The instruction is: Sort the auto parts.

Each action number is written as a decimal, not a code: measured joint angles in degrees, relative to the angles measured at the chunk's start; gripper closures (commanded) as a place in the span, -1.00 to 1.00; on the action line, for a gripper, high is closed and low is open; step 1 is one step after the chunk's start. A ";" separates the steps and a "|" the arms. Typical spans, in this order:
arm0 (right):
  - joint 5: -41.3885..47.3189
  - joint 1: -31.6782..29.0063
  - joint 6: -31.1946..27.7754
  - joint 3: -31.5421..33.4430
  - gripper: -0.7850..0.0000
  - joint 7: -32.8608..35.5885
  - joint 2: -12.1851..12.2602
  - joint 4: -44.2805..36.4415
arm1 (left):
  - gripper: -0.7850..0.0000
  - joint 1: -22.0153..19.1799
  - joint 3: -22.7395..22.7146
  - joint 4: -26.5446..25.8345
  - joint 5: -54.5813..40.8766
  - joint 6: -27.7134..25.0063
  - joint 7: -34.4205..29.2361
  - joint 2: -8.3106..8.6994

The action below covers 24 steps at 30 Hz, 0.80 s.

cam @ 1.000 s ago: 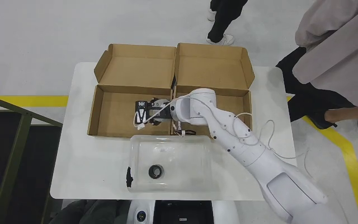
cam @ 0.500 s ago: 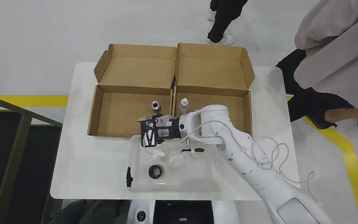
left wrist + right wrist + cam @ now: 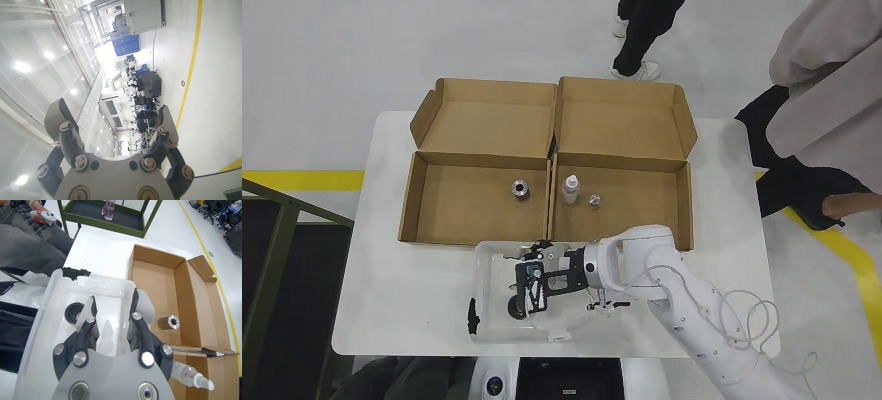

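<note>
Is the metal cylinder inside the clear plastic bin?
No, the metal cylinder lies in a cardboard box, outside the clear bin.

White desk (image 3: 382, 230) on a pale floor, a yellow floor line (image 3: 302, 180) running out from either side of it. Just off the desk stands a green metal rack (image 3: 124, 218), with a pink bottle (image 3: 109, 210) upright on its dark shelf. Blue cabinets (image 3: 125, 42) show far down the hall.

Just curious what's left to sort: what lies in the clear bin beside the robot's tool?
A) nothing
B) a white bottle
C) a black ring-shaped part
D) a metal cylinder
C: a black ring lies in the clear bin by the open right tool; the bottle and cylinder sit in the cardboard boxes.
</note>
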 measured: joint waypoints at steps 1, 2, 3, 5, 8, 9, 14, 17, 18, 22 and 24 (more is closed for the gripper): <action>-0.16 -0.52 -0.18 -0.25 0.11 0.06 0.13 -0.20 | -1.00 0.00 0.00 0.00 0.00 0.00 0.00 0.00; -0.30 -1.02 -0.22 -0.59 0.11 0.11 0.26 -0.35 | -1.00 0.00 0.00 0.00 0.00 0.00 0.00 0.00; -0.54 -1.58 -0.22 -1.14 0.10 0.19 0.42 -0.48 | -1.00 0.00 0.00 0.00 0.00 0.00 0.00 0.00; -0.95 -2.07 -0.19 -1.91 0.09 0.23 0.65 -0.60 | -1.00 0.00 0.00 0.00 0.00 0.00 0.00 0.00; -1.58 -2.40 -0.18 -2.97 0.08 0.01 0.94 -0.45 | -1.00 0.00 0.00 0.00 0.00 0.00 0.00 0.00; -1.85 -2.43 -0.18 -3.37 0.07 -0.03 1.05 -0.30 | -1.00 0.00 0.00 0.00 0.00 0.00 0.00 0.00; -2.74 -2.39 -0.18 -4.60 0.05 -0.18 1.53 0.66 | -1.00 0.00 0.00 0.00 0.00 0.00 0.00 0.00; -3.28 -2.42 -0.18 -4.91 0.03 -0.53 1.85 1.43 | -1.00 0.00 0.00 0.00 0.00 0.00 0.00 0.00; -3.48 -2.46 -0.18 -5.04 0.03 -0.80 1.97 1.74 | -1.00 0.00 0.00 0.00 0.00 0.00 0.00 0.00; -4.50 -2.31 -0.18 -5.85 0.02 -1.40 2.25 2.28 | -1.00 0.00 0.00 0.00 0.00 0.00 0.00 0.00; -4.82 -2.21 -0.18 -6.31 0.01 -1.82 2.37 2.62 | -1.00 0.00 0.00 0.00 0.00 0.00 0.00 0.00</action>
